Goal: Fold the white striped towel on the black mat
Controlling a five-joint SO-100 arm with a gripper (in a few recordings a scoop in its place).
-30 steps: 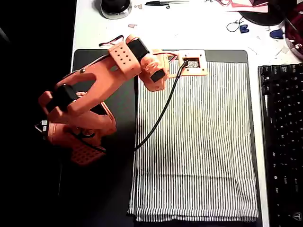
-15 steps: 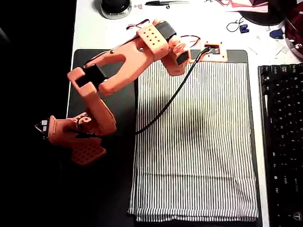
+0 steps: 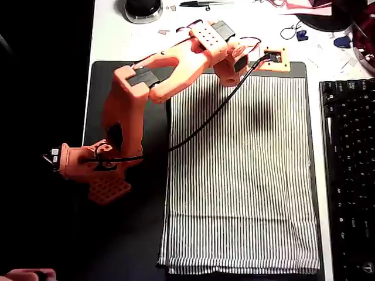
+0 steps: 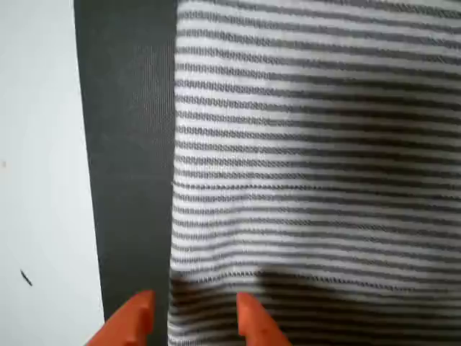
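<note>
The white striped towel (image 3: 243, 175) lies flat on the black mat (image 3: 149, 234), covering most of its right part. My orange arm reaches across the mat's top left to the towel's far edge, where my gripper (image 3: 270, 60) hangs over the edge near its right half. In the wrist view the gripper (image 4: 193, 321) is open. One orange fingertip (image 4: 137, 317) is over the bare mat (image 4: 133, 144), the other over the towel (image 4: 317, 144), with the towel's edge between them. Whether the fingers touch the cloth cannot be told.
A black keyboard (image 3: 348, 175) lies along the mat's right side. On the white table (image 3: 246, 32) beyond the mat are a pen (image 3: 205, 3), a round black object (image 3: 142, 7) and small blue bits (image 3: 302, 35). A person's hand (image 3: 26, 274) shows at the bottom left corner.
The arm has stretched out and swung right along the towel's far edge, carrying the gripper from the towel's top middle to just past its far edge.
</note>
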